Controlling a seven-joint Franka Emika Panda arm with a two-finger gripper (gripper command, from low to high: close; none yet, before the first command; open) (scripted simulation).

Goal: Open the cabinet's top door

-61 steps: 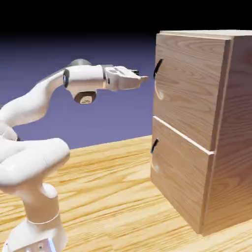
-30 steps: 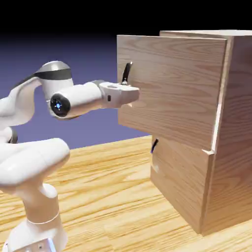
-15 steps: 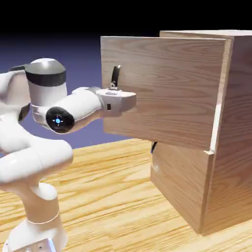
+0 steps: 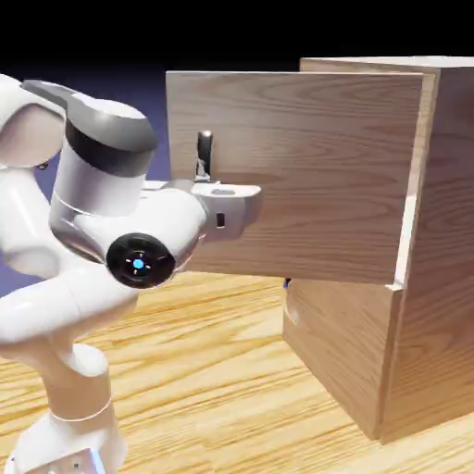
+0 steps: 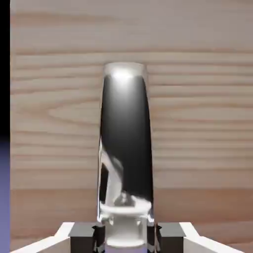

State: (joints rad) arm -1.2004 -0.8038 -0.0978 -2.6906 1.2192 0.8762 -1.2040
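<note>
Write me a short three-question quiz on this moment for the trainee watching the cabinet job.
1. True or false: the top door stands swung out from the cabinet.
2. What are the gripper fingers closed on?
A. the lower panel's handle
B. the top door's dark handle
C. nothing
3. Fill in: the lower panel is ____.

Key
1. True: its free edge sits well left of the cabinet body in the exterior view.
2. B: the hand view shows the bar between the fingers.
3. Shut.
</note>
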